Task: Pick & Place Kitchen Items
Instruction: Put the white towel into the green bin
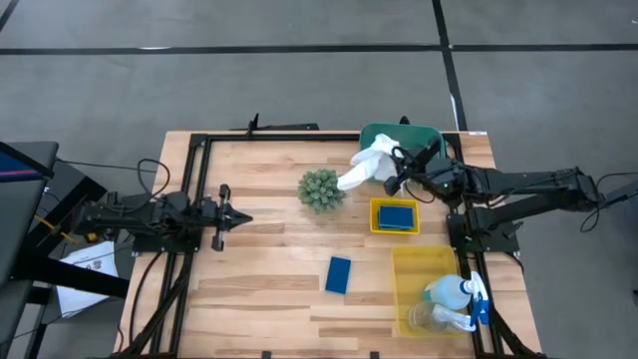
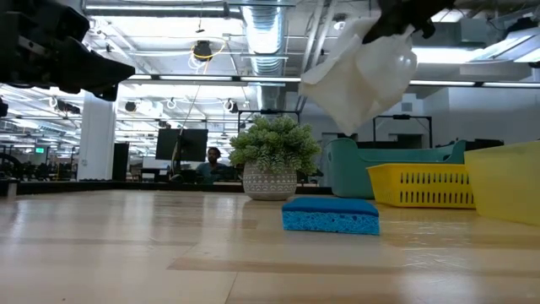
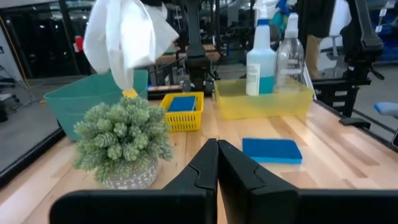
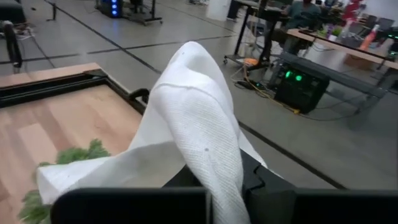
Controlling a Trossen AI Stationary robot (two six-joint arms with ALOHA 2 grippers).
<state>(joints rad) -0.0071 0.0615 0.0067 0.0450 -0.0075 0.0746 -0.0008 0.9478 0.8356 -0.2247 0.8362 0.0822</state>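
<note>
My right gripper (image 1: 399, 172) is shut on a white cloth (image 1: 364, 165) in the air, between the spiky plant ball (image 1: 321, 189) and the teal bin (image 1: 404, 137). A blue sponge (image 1: 339, 274) lies flat on the table near the middle. A second blue sponge (image 1: 397, 215) lies in a small yellow basket (image 1: 377, 227). A spray bottle with a blue trigger (image 1: 461, 292) and a clear bottle (image 1: 427, 317) lie in the larger yellow bin (image 1: 411, 261). My left gripper (image 1: 239, 217) waits shut at the table's left, touching nothing. My right gripper holds the white cloth by a bunched upper end (image 2: 395, 34), several folds together. The cloth drapes over the fingers (image 4: 261, 177) and hides the place of contact. The fingers reach in from the table's right, slanting slightly down. The cloth hangs slack below them (image 2: 359, 84), clear of the table.
The plant ball in its pot (image 2: 272, 169) stands just left of the hanging cloth. The teal bin (image 2: 380, 169) stands at the far edge. A black frame rail (image 1: 199, 189) runs along the table's left and far sides. Bare wood (image 1: 269, 289) lies in front of the left arm.
</note>
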